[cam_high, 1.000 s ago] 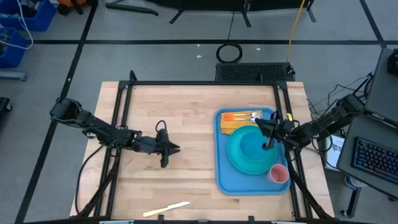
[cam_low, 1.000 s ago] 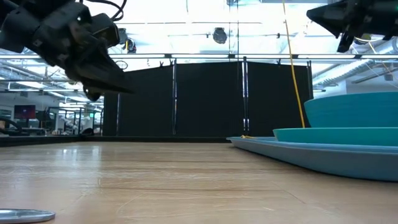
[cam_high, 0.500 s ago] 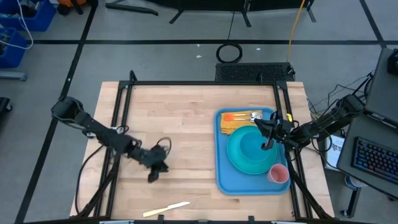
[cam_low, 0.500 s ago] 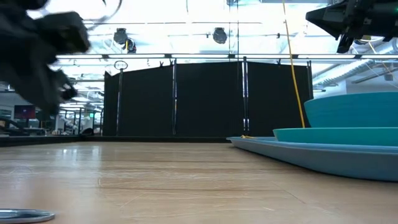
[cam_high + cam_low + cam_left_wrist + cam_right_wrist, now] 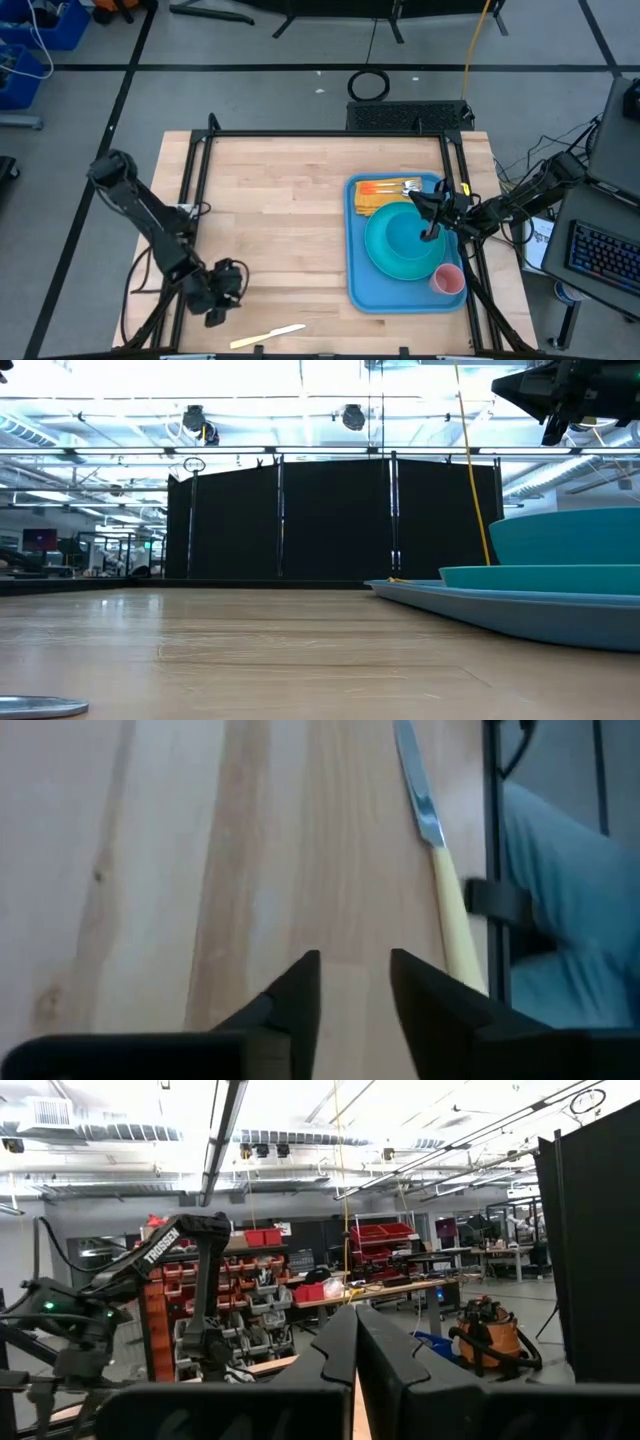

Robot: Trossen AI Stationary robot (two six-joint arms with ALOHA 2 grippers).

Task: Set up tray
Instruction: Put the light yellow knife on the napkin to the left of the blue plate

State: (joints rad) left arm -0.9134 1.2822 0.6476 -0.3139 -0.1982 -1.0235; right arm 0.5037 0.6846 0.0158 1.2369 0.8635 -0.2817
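Note:
The bright-blue tray (image 5: pixel 358 285) lies at the table's right and shows in the low view as tray (image 5: pixel 480 608). On it are a turquoise plate (image 5: pixel 400 248), a pink cup (image 5: pixel 448 279) and a yellow-orange napkin (image 5: pixel 378 194) with a fork. A knife (image 5: pixel 268 336) with a pale yellow handle lies flat by the table's near edge. My left gripper (image 5: pixel 213 316) is open near the table's near-left corner. In its wrist view the knife's handle (image 5: pixel 452 925) lies just beyond its right finger, apart from it. My right gripper (image 5: pixel 431 232) is shut above the plate's far-right part, touching nothing.
A black frame runs around the table; its near bar (image 5: pixel 497 900) shows just on the near side of the knife. Bare wood (image 5: pixel 270 210) spans the table's middle and left. In the low view the knife's tip (image 5: pixel 40 707) lies at the near left, and a turquoise bowl (image 5: pixel 565 535) stands on the plate.
My left gripper has swung from the middle of the table toward the near-left corner, turning as it went and dropping out of the low view. It now sits close to the knife. The right arm, the tray and the dishes have kept still.

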